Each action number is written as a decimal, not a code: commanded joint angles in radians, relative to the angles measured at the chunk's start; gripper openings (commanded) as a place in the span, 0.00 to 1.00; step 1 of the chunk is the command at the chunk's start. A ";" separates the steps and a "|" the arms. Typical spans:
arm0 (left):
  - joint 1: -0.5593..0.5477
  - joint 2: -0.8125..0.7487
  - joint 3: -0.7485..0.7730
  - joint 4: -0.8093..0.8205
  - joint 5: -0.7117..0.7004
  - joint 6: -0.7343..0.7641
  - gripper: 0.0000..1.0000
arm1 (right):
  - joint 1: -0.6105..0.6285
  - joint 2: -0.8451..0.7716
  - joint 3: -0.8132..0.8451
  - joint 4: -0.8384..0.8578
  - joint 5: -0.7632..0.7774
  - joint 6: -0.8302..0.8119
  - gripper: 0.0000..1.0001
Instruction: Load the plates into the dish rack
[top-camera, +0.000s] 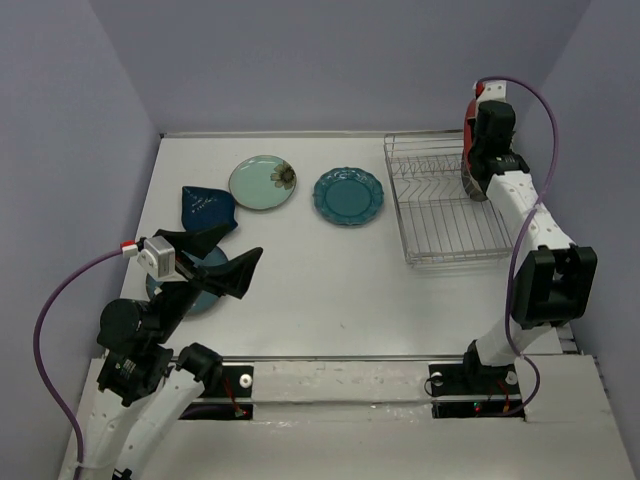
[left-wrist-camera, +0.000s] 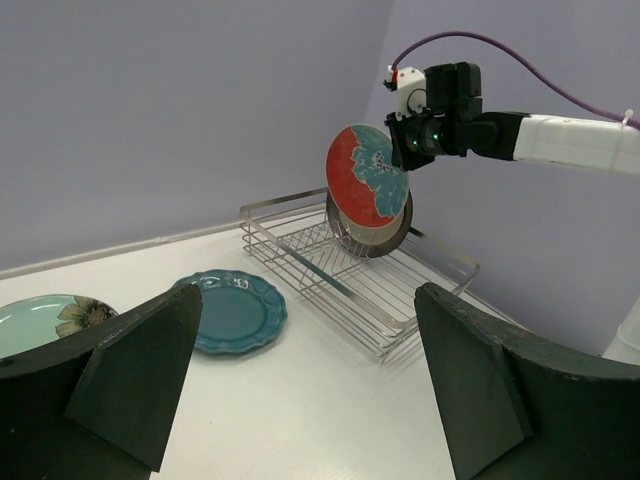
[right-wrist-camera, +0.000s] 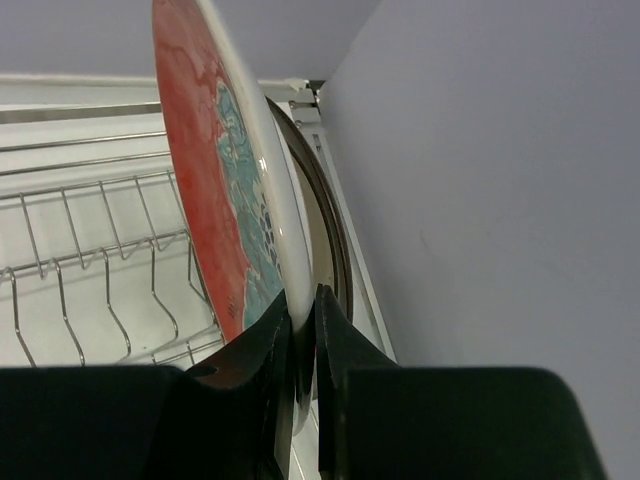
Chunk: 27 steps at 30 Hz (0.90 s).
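Right hand (right-wrist-camera: 303, 300) is clamped on the side rim of the red plate (right-wrist-camera: 215, 200), one dark finger (right-wrist-camera: 262, 340) on each side of the edge. You see the plate nearly edge-on, standing upright with a slight lean, and the teal flower pattern shows on its red face. Tucked right behind it, just beside or maybe touching, is a cream plate (right-wrist-camera: 325, 230) with a dark brown rim. The dish rack (right-wrist-camera: 90, 250) fills the left side, thin wire tines sticking up over the white worktop (right-wrist-camera: 60, 95). A plain lavender wall (right-wrist-camera: 480, 180) runs along the worktop's right edge.
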 joint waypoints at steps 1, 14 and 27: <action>-0.005 0.004 0.016 0.047 0.006 0.002 0.99 | -0.008 -0.016 -0.004 0.224 -0.008 0.060 0.07; -0.005 0.015 0.013 0.048 -0.016 -0.012 0.99 | -0.008 0.000 -0.093 0.236 -0.034 0.125 0.07; -0.004 0.068 -0.003 0.057 -0.097 -0.064 0.99 | -0.008 0.053 -0.124 0.233 0.030 0.221 0.57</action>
